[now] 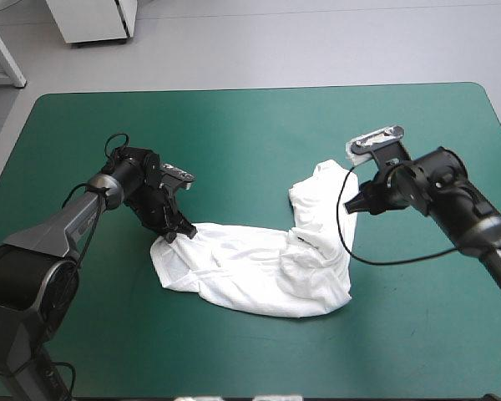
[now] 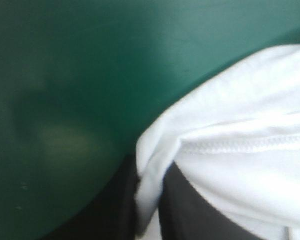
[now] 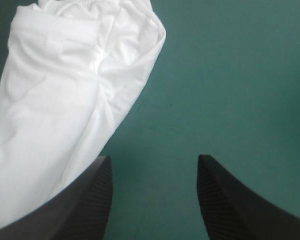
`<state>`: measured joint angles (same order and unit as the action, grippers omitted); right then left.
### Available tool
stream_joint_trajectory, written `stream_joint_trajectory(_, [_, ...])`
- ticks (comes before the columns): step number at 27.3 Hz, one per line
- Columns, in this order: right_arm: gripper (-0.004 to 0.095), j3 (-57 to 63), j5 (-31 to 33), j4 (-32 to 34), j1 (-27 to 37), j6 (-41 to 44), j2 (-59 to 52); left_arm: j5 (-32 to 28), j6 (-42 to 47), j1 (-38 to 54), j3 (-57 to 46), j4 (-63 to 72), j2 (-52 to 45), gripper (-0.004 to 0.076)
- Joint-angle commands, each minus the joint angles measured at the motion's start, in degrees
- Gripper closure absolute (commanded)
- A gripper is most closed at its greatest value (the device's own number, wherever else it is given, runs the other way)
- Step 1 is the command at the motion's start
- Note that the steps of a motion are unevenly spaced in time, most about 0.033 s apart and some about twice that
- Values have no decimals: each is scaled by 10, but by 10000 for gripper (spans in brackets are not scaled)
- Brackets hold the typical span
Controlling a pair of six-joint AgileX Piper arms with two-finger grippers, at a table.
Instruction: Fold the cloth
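At T-shirt point(image 1: 259, 267) left corner, left pincer point(image 1: 177, 232) grips fabric; right pincer point(image 1: 356, 203) part open.

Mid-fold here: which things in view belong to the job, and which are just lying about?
In the job:
T-shirt, white, crumpled in a bent strip
left gripper, shut on the T-shirt's near-left edge
right gripper, open, at the T-shirt's far end

Just lying about:
only the teal-green cover under it all
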<state>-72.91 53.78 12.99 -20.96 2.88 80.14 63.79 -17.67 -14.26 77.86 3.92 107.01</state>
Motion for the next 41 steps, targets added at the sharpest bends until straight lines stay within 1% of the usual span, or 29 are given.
stream_joint_trajectory(1, [420, -84, -26, -5, 20, -4, 59, 5, -2, -4, 2, 23, -4, 733])
stream_joint_trajectory(3, [417, -129, -25, -21, 33, -8, 101, 7, -2, -4, 2, 23, -4, 734])
stream_joint_trajectory(7, [369, -206, -13, -78, 57, -17, 187, 7, -2, -4, 2, 26, -4, 734])
stream_joint_trajectory(10, [360, -237, -10, -107, 67, -29, 235, 7, -2, -4, 2, 28, -4, 734])
stream_joint_trajectory(15, [358, -245, -22, -103, 72, -29, 291, 9, -2, -4, 2, 32, -4, 734])
stream_joint_trajectory(18, [358, -245, -18, -106, 79, -29, 321, 9, -2, -4, 2, 35, -4, 734])
stream_joint_trajectory(25, [361, -247, -20, -111, 95, -29, 347, 9, -2, -4, 2, 35, -4, 734])
stream_joint_trajectory(27, [398, -247, -20, -120, 95, -33, 354, 9, -2, -4, 2, 35, -4, 734])
stream_joint_trajectory(28, [440, -247, -18, -130, 95, -40, 357, 9, -2, -4, 2, 35, -4, 734])
stream_joint_trajectory(30, [555, -245, -11, -160, 95, -72, 365, 9, -2, -4, 2, 35, -4, 734])
stream_joint_trajectory(33, [772, -245, 5, -209, 95, -112, 380, 8, -2, -4, 2, 35, -4, 734])
stream_joint_trajectory(34, [927, -245, 10, -225, 94, -120, 390, 8, -2, -4, 3, 35, -4, 734])
stream_joint_trajectory(37, [920, -245, 10, -223, 94, -121, 389, 9, -2, -4, 13, 35, -10, 734])
stream_joint_trajectory(39, [920, -246, 12, -193, 96, -120, 362, 33, -2, -4, 34, 27, -30, 734])
stream_joint_trajectory(41, [921, -246, 20, -181, 109, -110, 317, 84, -2, -4, 65, 18, -72, 734])
